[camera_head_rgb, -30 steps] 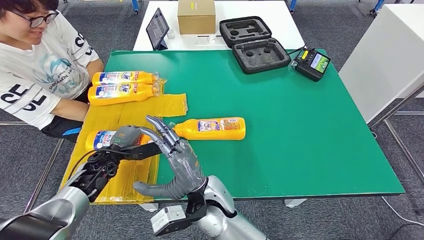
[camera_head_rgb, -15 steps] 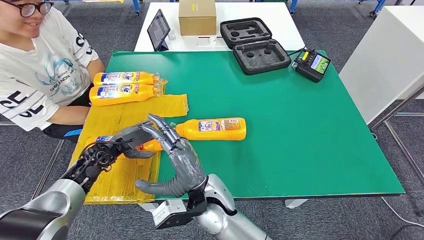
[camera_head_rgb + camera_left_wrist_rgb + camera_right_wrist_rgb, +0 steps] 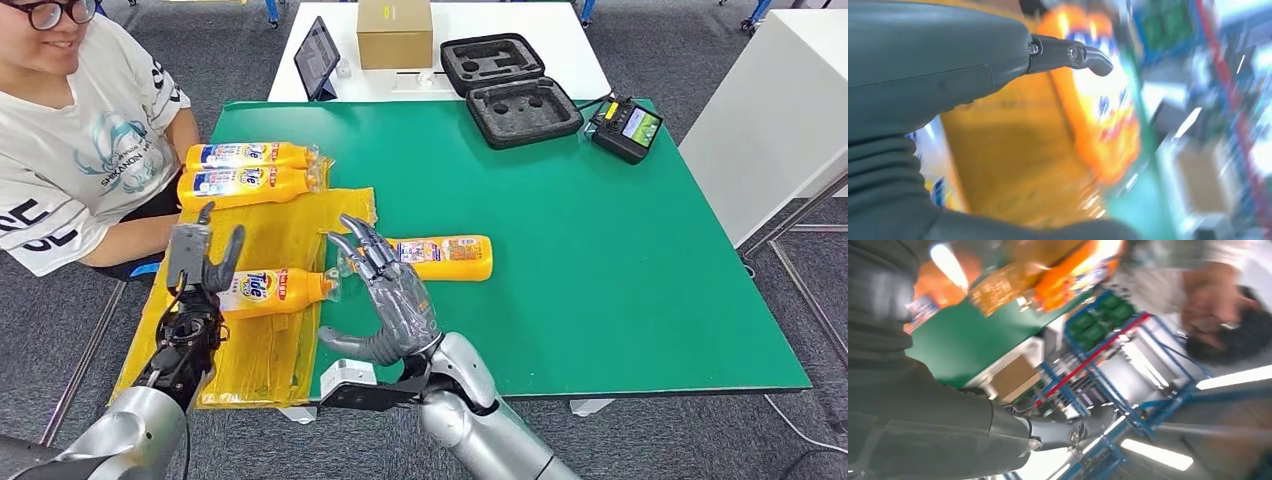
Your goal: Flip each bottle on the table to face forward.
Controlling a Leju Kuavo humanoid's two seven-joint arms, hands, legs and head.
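A person in a white printed T-shirt [image 3: 75, 150] sits at the green table's [image 3: 600, 260] left side; beyond, an open black foam-lined case [image 3: 510, 90], a brown cardboard box [image 3: 394, 32], a tablet [image 3: 315, 55].

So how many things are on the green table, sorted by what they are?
Orange plastic dish-soap bottles: 4
Yellow plastic sheet: 1
Black foam-lined case: 1
Black handheld controller with a screen: 1
Total: 7
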